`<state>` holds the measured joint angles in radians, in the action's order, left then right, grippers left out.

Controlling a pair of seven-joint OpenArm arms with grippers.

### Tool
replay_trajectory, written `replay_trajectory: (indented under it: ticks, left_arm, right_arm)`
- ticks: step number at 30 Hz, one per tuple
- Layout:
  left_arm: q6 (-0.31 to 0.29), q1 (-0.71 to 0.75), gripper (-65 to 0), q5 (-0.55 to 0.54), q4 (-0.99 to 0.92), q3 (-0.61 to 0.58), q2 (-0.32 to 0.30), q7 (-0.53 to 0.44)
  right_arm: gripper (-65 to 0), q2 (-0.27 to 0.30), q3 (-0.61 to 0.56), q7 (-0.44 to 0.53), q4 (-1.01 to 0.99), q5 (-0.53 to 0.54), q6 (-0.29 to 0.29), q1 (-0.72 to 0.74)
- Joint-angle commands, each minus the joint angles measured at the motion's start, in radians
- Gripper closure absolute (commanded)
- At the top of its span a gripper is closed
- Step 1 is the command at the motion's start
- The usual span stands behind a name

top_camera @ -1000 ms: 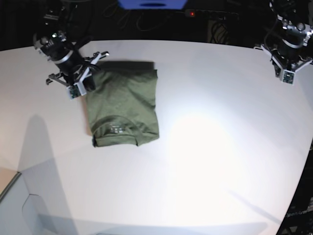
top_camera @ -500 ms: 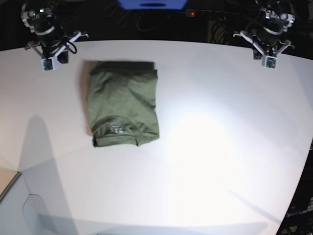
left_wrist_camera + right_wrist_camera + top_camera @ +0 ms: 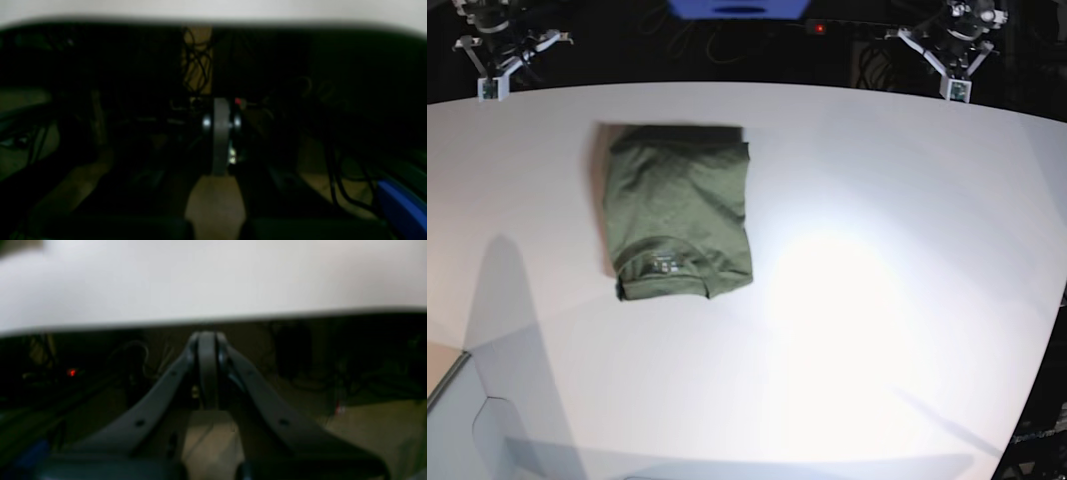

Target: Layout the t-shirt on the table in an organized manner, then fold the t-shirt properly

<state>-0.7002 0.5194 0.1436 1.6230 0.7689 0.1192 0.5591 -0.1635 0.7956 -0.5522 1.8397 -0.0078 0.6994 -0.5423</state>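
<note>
Base view: shirt folded, both arms clear of it

Base view shows a broad white tabletop [image 3: 877,300] with a curved edge, far larger than anything on it. Toward its back left lies the t-shirt [image 3: 677,210], olive green, folded into one compact rectangle. Its collar faces the near side, with a small printed label visible inside. Edges look fairly square, though the cloth carries soft wrinkles.

Judging by this, the layout and folding appear done; at most a little smoothing is left.

Beyond the back edge, well apart from the shirt, hang the two arms. The left claw [image 3: 954,72] sits at the upper right of this view, the right claw [image 3: 492,72] at the upper left. Both wrist views, blurred and dark, show each claw pressed together, holding nothing.
</note>
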Motion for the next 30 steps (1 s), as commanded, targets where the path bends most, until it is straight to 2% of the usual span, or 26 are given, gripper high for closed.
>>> replay_trajectory:
  ticks: [1, 7, 12, 15, 18, 24, 29, 30]
  left_arm:
    - [0.002, 0.021, 0.0, -0.009, 0.024, 0.004, 0.003, -0.011]
    - [0.002, 0.084, 0.0, -0.008, 0.036, 0.004, 0.038, -0.144]
    - [0.002, 0.081, 0.0, -0.008, -0.065, 0.004, 0.035, -0.158]
    - [0.002, 0.063, 0.0, -0.008, -0.168, 0.004, 0.029, -0.175]
    - [0.002, 0.017, 0.0, -0.003, -0.303, 0.004, 0.006, -0.267]
    - [0.002, -0.054, 0.0, 0.000, -0.606, 0.004, -0.042, -0.403]
    - [0.002, -0.103, 0.0, 0.000, -0.846, 0.002, -0.098, -0.532]
    - [0.002, -0.121, 0.0, 0.000, -0.909, 0.002, -0.115, -0.571]
  right_arm:
    - [0.0, 0.006, 0.018, 0.016, 0.001, 0.007, -0.001, -0.005]
    - [0.0, 0.006, 0.066, 0.076, -0.094, 0.004, -0.001, -0.005]
    - [0.0, 0.018, 0.066, 0.105, -0.222, 0.002, -0.001, -0.005]
    - [0.0, 0.022, 0.063, 0.146, -0.305, 0.002, -0.001, -0.003]
    - [0.0, 0.048, 0.055, 0.189, -0.420, 0.001, -0.001, 0.004]
    - [0.0, 0.088, -0.038, 0.289, -0.654, 0.001, -0.001, 0.004]
    - [0.0, 0.097, -0.098, 0.478, -0.834, 0.001, -0.001, 0.004]
    - [0.0, 0.097, -0.117, 0.518, -0.878, 0.001, -0.022, 0.004]
